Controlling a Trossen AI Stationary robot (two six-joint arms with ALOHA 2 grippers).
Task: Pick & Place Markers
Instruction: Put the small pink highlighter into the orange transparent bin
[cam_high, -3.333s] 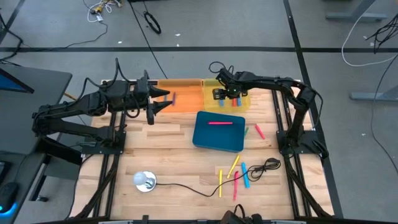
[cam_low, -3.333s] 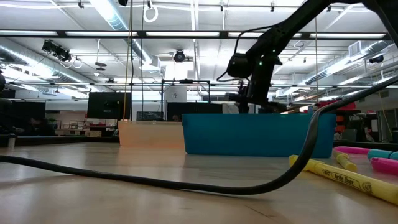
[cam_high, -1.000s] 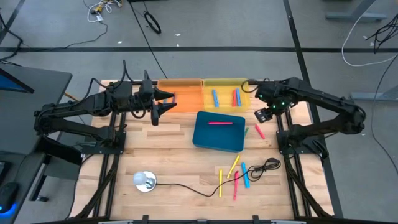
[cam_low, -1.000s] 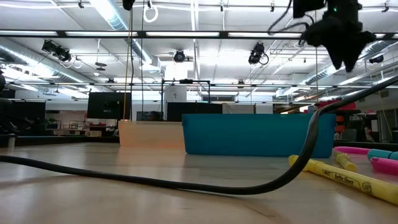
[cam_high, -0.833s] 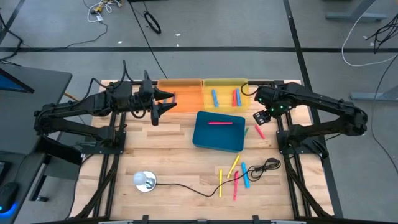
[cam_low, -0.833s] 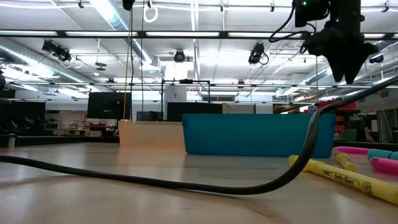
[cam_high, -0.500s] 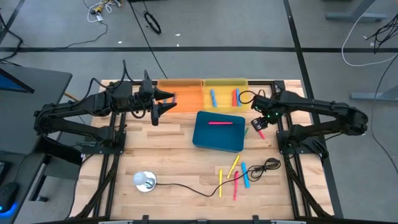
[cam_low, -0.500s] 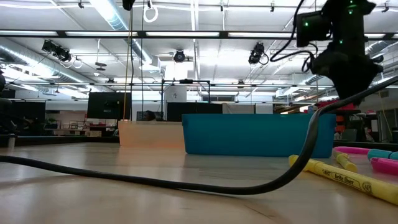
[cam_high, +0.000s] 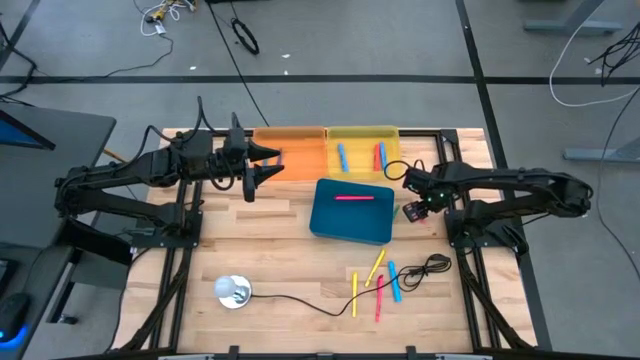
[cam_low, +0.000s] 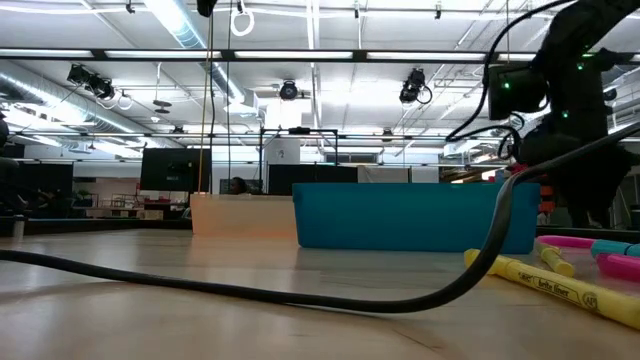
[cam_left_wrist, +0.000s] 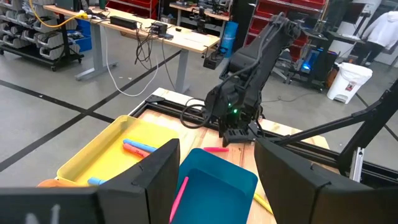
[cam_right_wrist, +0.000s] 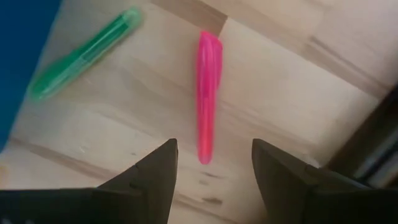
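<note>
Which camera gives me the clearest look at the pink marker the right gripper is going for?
The right wrist view: the pink marker lies whole on the wood, beyond the open right gripper. The left wrist view shows it small. In the high view the gripper covers it; the low view doesn't show it.

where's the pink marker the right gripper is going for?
In the high view, the pink marker lies flat on the table right of the blue bin, beside a green marker, directly under the open right gripper.

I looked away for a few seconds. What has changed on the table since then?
The right gripper left the yellow bin, swung outward, then came down open over the pink marker beside the blue box. The left gripper, bins and scattered markers stayed put.
</note>
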